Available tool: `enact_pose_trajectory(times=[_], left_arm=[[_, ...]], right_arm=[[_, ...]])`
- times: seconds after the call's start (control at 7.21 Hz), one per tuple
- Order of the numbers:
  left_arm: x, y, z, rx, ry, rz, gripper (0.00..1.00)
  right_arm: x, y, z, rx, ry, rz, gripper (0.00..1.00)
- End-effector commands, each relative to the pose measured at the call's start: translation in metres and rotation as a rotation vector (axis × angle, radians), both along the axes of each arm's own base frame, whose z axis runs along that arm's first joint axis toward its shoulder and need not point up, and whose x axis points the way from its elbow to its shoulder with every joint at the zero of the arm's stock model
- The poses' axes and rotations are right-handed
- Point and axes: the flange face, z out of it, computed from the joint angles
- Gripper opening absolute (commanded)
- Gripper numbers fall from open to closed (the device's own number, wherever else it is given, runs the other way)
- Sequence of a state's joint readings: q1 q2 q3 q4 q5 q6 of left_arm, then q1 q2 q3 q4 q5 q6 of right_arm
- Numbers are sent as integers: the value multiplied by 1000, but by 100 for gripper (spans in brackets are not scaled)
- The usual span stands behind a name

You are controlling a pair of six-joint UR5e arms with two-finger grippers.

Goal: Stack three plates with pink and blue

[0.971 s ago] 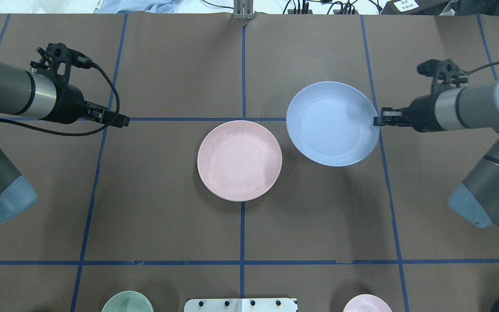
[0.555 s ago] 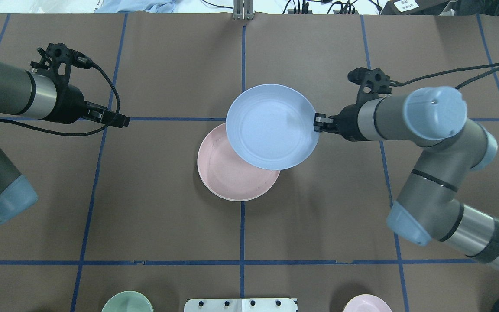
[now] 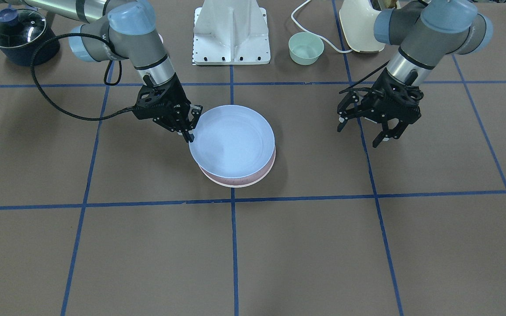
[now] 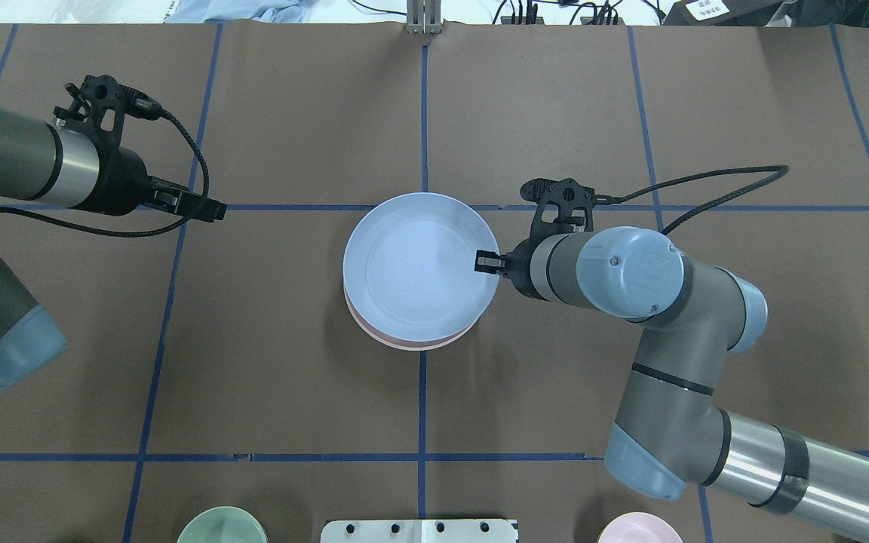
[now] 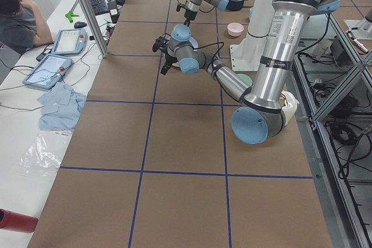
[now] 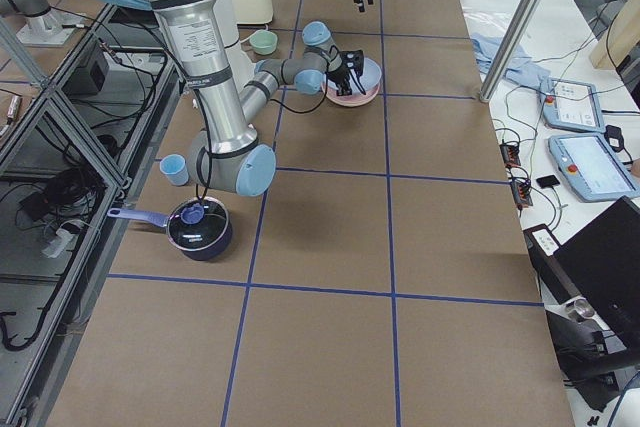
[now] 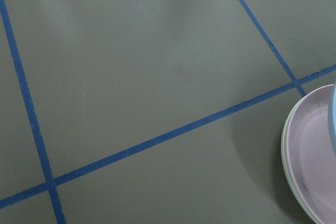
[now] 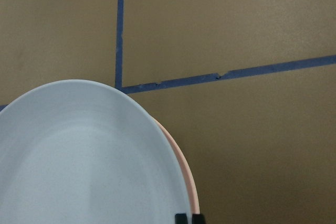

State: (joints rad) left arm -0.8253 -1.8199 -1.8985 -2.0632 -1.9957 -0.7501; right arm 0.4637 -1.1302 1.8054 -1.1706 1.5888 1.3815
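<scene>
The pale blue plate [image 4: 412, 264] hangs over the pale pink plate [image 4: 413, 345] at the table's middle, shifted slightly toward the far side. My right gripper [image 4: 484, 262] is shut on the blue plate's right rim. In the front view the gripper [image 3: 188, 131] pinches the blue plate [image 3: 232, 147] over the pink rim [image 3: 240, 181]. I cannot tell whether the plates touch. The paler edge [image 7: 284, 145] that shows is the pink plate's own; the rest of the pink plate is hidden. My left gripper [image 3: 360, 134] is open and empty, well left of the stack [image 4: 214, 210].
A small green bowl [image 4: 222, 526] and a small pink bowl [image 4: 640, 528] sit at the near edge beside the white robot base [image 4: 419, 530]. A lidded dark pot [image 3: 16, 35] and a cream appliance [image 3: 358, 22] stand near the robot.
My right arm has carried the blue plate leftward from the table's right side to over the pink plate, covering most of it. The left arm has not moved.
</scene>
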Motion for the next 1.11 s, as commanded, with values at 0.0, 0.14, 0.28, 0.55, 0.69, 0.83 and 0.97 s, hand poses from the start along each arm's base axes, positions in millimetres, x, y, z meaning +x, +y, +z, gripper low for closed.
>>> enact_pose_trajectory(times=[0.0,0.14,0.28,0.55,0.69,0.83,0.97], left_arm=[[0,0,1,-2,-1,-1,100],[0,0,1,-2,-1,-1,100],[-1,0,1,-2,-1,-2,100],[-3,1,7,-8,-8,-1,100],[-11,3,15,-7,-21,-3,100],[-30,5,28,-12,-40,-15,100],[-54,11,46,50,-92,7,100]], right_arm=[[-12,7,-2,18,15,16,99],[-18,4,-15,9,33,15,99],[-17,-5,-37,-8,67,25,99],[29,-54,-44,-62,128,7,100],[73,-84,-39,-54,186,-59,100],[118,-113,-28,-22,264,-134,100],[165,-138,-6,23,320,-205,100]])
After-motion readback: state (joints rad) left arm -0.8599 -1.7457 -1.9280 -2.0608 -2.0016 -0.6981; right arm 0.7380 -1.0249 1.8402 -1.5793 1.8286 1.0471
